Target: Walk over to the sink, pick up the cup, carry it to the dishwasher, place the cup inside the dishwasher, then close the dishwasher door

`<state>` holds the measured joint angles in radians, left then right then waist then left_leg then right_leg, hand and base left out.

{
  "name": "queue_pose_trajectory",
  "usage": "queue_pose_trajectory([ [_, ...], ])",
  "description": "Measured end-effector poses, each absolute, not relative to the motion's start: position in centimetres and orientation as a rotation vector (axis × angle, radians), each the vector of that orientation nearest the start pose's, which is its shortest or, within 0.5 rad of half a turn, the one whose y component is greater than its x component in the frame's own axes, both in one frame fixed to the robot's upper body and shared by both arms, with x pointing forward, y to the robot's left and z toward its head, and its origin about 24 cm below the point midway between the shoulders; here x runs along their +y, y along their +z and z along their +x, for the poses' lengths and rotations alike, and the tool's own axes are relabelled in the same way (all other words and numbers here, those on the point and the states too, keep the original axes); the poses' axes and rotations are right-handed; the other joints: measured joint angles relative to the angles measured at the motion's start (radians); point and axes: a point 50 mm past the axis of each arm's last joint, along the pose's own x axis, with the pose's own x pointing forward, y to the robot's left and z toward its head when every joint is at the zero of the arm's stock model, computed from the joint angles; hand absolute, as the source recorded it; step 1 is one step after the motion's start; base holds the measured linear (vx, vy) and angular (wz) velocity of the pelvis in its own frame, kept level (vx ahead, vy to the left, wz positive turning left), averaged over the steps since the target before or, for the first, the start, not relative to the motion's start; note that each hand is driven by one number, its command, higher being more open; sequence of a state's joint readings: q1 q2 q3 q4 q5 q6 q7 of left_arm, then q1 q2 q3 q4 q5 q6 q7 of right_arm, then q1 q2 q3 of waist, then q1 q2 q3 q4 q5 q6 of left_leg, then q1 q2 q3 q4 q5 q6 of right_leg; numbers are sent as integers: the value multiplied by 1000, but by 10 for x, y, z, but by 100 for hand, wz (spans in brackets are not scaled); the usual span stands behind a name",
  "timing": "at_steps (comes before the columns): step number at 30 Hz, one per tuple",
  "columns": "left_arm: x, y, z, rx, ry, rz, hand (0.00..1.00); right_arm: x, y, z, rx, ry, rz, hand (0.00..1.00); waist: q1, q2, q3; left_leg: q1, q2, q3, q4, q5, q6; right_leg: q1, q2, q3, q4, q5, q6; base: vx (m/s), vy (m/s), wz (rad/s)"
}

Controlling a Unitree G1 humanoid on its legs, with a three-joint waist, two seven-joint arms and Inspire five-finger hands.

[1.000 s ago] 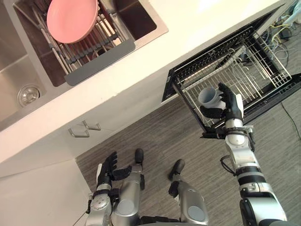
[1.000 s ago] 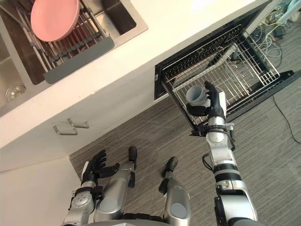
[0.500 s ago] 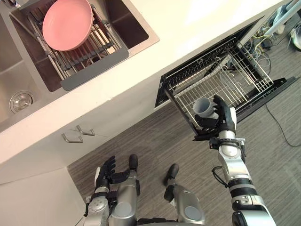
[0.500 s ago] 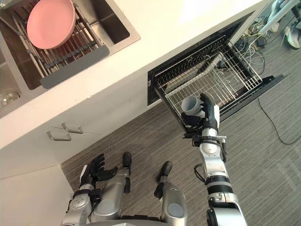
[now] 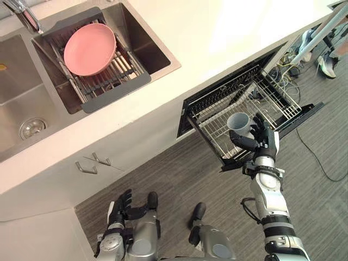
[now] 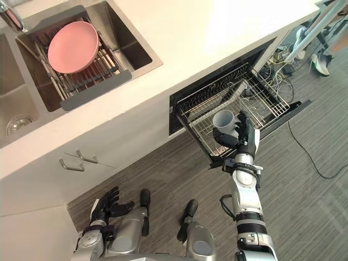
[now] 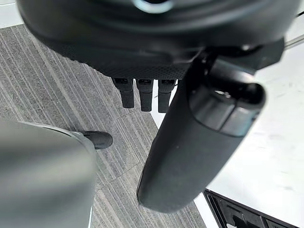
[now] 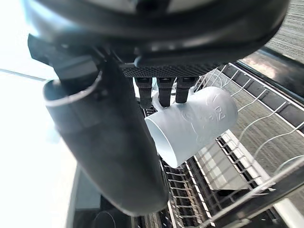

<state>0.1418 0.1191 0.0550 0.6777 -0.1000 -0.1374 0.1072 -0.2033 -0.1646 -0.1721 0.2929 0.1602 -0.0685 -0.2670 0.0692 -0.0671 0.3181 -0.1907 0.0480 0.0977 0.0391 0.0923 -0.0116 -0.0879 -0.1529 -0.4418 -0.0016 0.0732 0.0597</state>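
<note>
1. Grey-white cup (image 5: 238,122) sits in R hand (image 5: 262,142), held over the front part of the pulled-out wire rack (image 5: 274,100) of the open dishwasher.
2. R arm comes up from lower right, forearm nearly straight, w/ palm turned toward the cup at the rack's front edge.
3. In R wrist view, fingers (image 8: 160,92) curl over the cup's wall on one side and the thumb (image 8: 107,142) closes on the other, so it's clamped on the cup. The cup lies crosswise past the fingers, mouth toward the thumb side.
4. Dishwasher door (image 5: 306,111) is upright at the rack's outer edge, out from under the white tabletop (image 5: 217,38).
5. L hand (image 5: 120,204) hangs low near the floor w/ fingers straight and spread, released, holding nothing.
6. Pink plate (image 5: 89,49) rests on a drainer in the steel sink (image 5: 22,92), well apart from the cup.
</note>
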Motion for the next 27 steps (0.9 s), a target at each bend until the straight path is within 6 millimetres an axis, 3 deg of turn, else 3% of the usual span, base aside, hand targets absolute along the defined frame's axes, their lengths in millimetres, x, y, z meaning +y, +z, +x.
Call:
queue_pose_trajectory([
  [19,213,-118,140,715,273,44,90,-227,35,280,20,-401,112,90,0,10,-51,53,-3,8,-39,3,-3,40,4,5,-22,1,3,5,2,0],
  [23,213,-118,139,716,272,45,90,-221,29,285,51,-371,28,90,0,11,-51,54,-8,8,-41,5,-5,40,4,5,-22,1,3,0,0,0],
  [27,210,-118,140,715,257,49,90,-219,3,304,244,-333,-136,90,4,17,-52,61,-13,-1,-73,28,-3,38,2,-6,-23,3,5,-10,16,7],
])
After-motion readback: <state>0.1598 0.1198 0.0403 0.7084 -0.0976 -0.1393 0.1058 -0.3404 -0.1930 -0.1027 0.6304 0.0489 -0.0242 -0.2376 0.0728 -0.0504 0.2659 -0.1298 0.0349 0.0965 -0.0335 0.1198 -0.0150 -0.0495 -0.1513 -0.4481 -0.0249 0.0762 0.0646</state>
